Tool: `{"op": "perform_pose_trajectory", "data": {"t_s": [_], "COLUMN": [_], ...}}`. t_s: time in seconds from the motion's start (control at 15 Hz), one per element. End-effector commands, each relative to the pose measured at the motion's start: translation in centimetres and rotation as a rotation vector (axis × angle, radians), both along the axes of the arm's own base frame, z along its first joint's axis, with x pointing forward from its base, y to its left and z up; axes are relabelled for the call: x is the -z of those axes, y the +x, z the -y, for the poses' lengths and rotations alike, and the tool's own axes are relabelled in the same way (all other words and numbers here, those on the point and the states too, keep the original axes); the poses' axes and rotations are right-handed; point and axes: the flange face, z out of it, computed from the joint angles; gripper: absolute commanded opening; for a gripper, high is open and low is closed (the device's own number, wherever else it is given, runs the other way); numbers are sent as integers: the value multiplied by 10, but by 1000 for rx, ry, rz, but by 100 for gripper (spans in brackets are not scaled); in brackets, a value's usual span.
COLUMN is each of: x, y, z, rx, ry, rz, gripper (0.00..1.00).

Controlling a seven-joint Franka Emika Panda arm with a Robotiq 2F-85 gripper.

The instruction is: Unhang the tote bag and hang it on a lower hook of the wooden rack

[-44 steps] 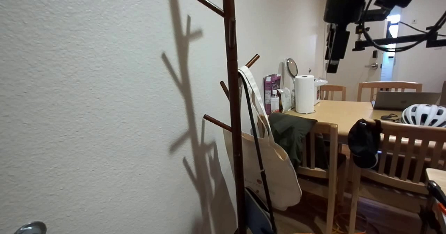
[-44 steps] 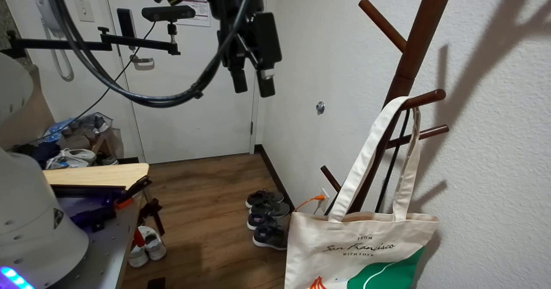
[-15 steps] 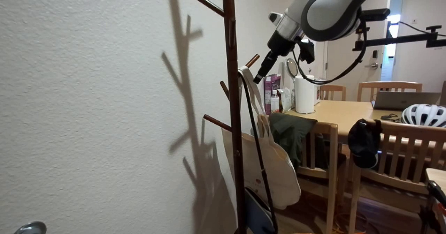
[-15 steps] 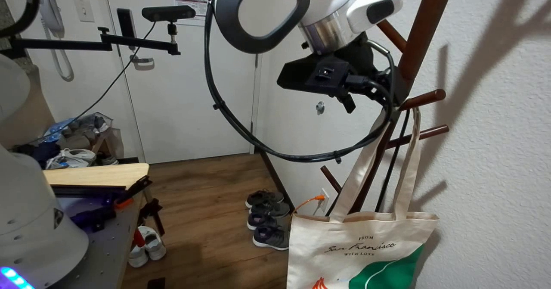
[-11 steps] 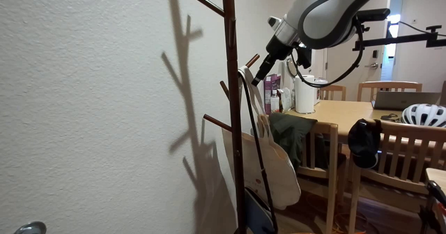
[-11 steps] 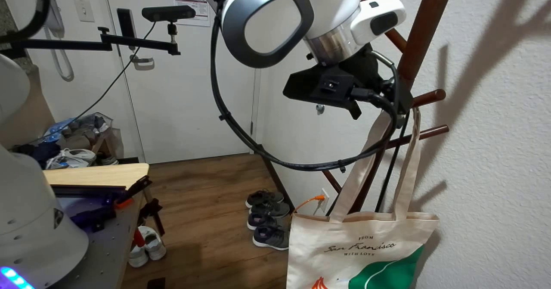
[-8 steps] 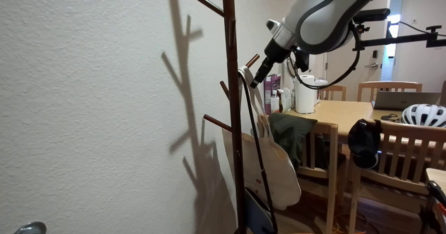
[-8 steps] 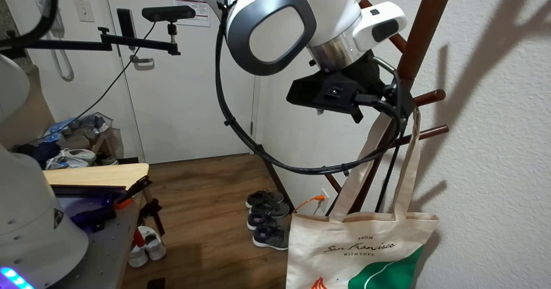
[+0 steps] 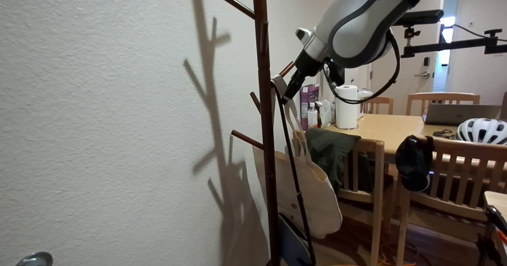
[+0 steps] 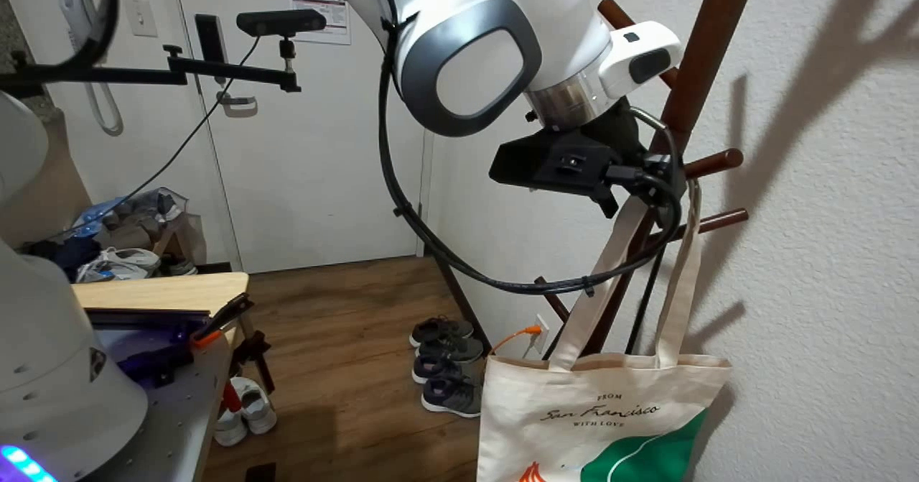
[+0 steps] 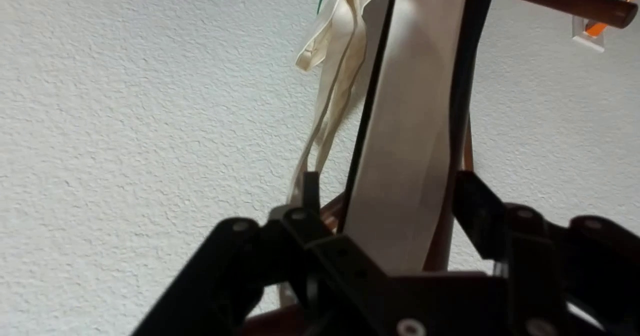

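A cream tote bag (image 9: 305, 194) with San Francisco print (image 10: 607, 396) hangs by its handles from an upward-slanting peg (image 10: 712, 164) of the dark brown wooden rack (image 9: 264, 99). Lower pegs show below it, one toward the wall (image 10: 724, 221) and one on the opposite side (image 10: 551, 299). My gripper (image 9: 286, 98) points down at the handle just under that peg. In the wrist view my gripper (image 11: 387, 188) is open, with the wide front handle strap (image 11: 405, 125) between its fingers, apart from both. In an exterior view the wrist camera and cables hide the fingertips.
A black strap (image 9: 291, 155) with a blue bag (image 9: 294, 242) hangs on the same rack beside the tote. The wall (image 10: 826, 288) is close behind the rack. A table (image 9: 380, 125) and chairs stand beyond. Shoes (image 10: 445, 367) line the floor by the wall.
The arm has swung over to the rack from farther away. In the last second the gripper has moved down and closer to the tote's handle. The bag still hangs on its peg.
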Motion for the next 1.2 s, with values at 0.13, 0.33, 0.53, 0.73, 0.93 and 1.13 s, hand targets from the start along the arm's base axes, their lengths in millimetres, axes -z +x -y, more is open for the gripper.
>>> {"op": "perform_pose_trajectory", "data": {"t_s": [0.13, 0.33, 0.53, 0.73, 0.93, 1.13], "x": [-43, -53, -25, -18, -19, -18], "y": [3, 3, 5, 5, 5, 5], "z": [6, 7, 6, 3, 2, 4], "rx": [-28, -29, -31, -34, -44, -61], "ry": [-24, -23, -23, -11, -8, -25], "rz": [29, 23, -7, 0, -7, -10], "gripper": [27, 8, 2, 29, 41, 60]}}
